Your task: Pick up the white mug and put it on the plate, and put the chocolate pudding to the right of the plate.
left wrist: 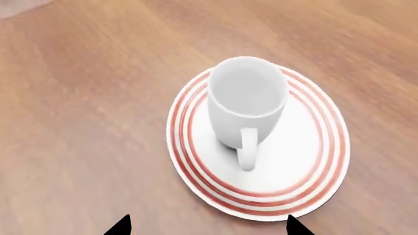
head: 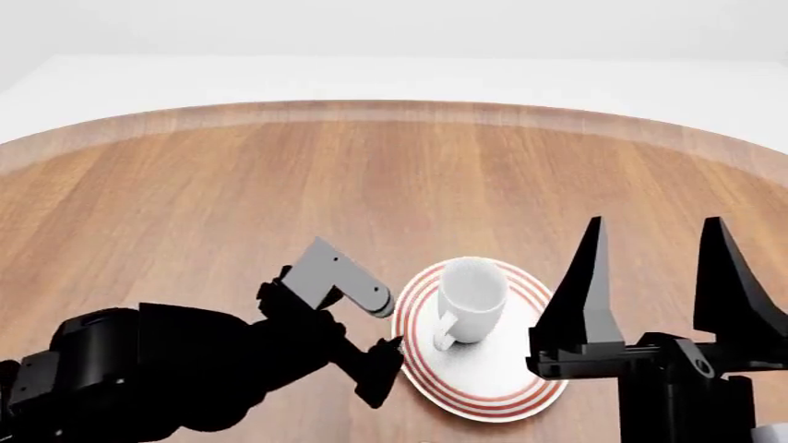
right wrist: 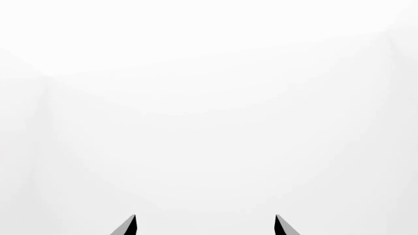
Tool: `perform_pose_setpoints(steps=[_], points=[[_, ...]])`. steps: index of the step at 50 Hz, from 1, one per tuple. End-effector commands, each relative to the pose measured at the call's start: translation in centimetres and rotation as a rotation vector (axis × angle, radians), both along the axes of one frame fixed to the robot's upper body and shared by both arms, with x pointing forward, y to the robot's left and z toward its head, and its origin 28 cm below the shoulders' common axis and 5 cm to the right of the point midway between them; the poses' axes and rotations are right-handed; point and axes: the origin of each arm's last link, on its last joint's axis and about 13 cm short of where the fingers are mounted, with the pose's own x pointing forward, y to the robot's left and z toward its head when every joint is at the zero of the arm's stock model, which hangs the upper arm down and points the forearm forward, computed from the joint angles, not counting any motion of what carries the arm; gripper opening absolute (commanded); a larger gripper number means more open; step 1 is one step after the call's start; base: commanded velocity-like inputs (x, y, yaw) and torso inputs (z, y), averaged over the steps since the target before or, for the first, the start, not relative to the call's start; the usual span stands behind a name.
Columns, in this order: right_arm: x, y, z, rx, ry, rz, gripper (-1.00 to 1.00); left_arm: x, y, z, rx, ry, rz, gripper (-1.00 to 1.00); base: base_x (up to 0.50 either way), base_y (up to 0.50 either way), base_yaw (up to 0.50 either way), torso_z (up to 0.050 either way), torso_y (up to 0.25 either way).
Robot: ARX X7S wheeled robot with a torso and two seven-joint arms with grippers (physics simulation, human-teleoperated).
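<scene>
Glossy white ceramic mug (head: pixel 473 297) stood upright on red-ringed round white plate (head: pixel 523 369), wooden desk (head: pixel 369 175). My left claw (left wrist: pixel 207 226) and right claw (head: pixel 652 268): both spread, empty.

You have no text, label, brand, number or sign to read in any of the three views. The white mug (left wrist: pixel 247 100) is plain glossy white with no print on the side that shows, and the plate (left wrist: pixel 324 161) carries only concentric red rings round its rim, no lettering. The wooden table (head: pixel 246 185) shows bare grain, and your right wrist view is blank white.
</scene>
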Motion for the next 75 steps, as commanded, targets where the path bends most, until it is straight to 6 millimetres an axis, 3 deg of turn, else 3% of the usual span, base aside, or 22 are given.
perform_pose_setpoints(steps=[1, 9, 19, 39, 51, 75], points=[[0.0, -0.1, 0.3, -0.015, -0.021, -0.012, 1.00, -1.4, 2.3, 1.9, -0.094, -0.097, 0.076, 1.00, 0.00, 0.00, 0.00, 0.000, 0.000], [0.0, -0.1, 0.3, -0.015, -0.022, -0.010, 1.00, -2.2, 3.9, 2.8, -0.167, -0.159, 0.130, 1.00, 0.00, 0.00, 0.00, 0.000, 0.000], [-0.1, 0.0, 0.4, -0.016, -0.023, -0.006, 1.00, -3.3, 5.6, 3.6, -0.481, -0.292, 0.193, 1.00, 0.00, 0.00, 0.00, 0.000, 0.000], [-0.6, 0.2, 1.2, -0.032, -0.019, -0.022, 1.00, -3.2, 5.7, 4.5, -0.459, -0.535, 0.303, 1.00, 0.00, 0.00, 0.00, 0.000, 0.000], [-3.8, 2.2, 3.8, -0.060, 0.124, -0.021, 1.00, -3.4, 6.0, 5.1, -0.456, -0.551, 0.317, 1.00, 0.00, 0.00, 0.00, 0.000, 0.000], [-6.0, 4.4, 5.8, -0.010, 0.393, 0.036, 1.00, -3.3, 5.7, 4.4, -0.451, -0.522, 0.312, 1.00, 0.00, 0.00, 0.00, 0.000, 0.000]])
